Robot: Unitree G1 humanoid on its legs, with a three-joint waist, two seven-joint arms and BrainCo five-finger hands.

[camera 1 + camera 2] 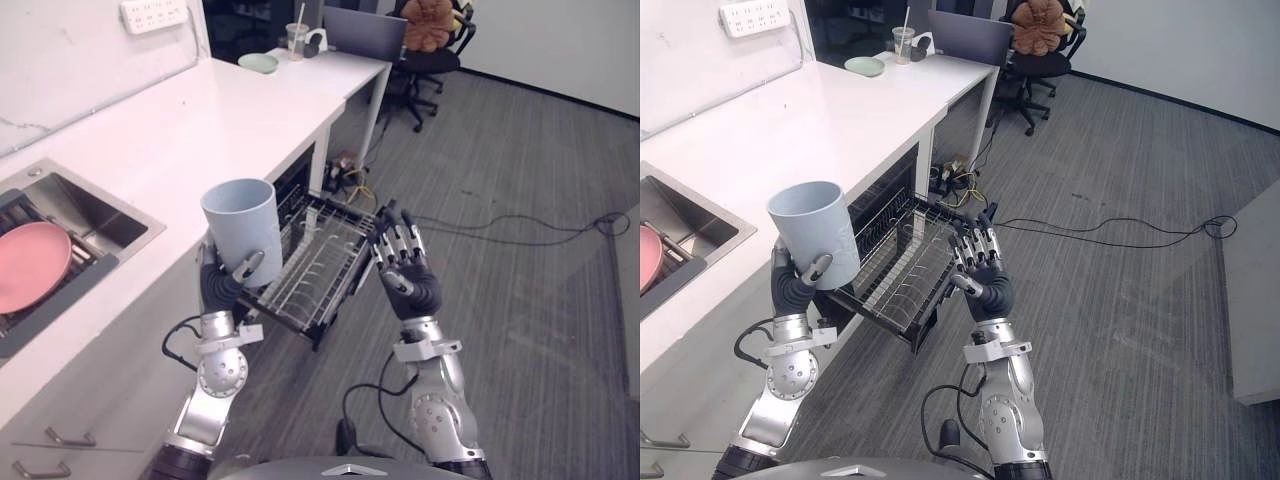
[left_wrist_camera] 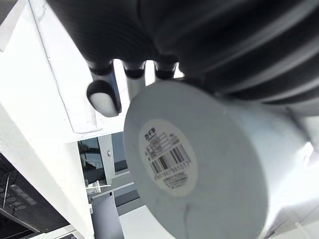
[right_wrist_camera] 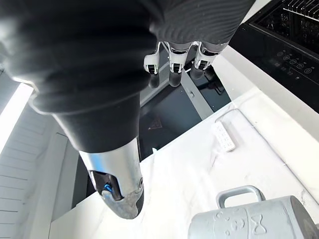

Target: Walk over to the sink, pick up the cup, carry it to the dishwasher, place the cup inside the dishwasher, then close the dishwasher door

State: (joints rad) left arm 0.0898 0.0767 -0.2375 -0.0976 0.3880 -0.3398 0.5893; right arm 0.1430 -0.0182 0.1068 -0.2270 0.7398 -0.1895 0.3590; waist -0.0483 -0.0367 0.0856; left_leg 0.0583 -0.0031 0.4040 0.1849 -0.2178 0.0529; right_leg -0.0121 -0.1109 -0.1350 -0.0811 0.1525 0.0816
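The left hand (image 1: 218, 288) grips an upright pale blue plastic cup (image 1: 243, 228) beside the pulled-out black wire dishwasher rack (image 1: 320, 262), while the right hand (image 1: 408, 278) hangs open-fingered.

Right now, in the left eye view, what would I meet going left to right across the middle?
In order: pink plate, cup, dishwasher rack, right hand.

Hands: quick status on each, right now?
Left hand: shut on the pale blue cup, which it holds upright.
Right hand: open, fingers straight, holding nothing.
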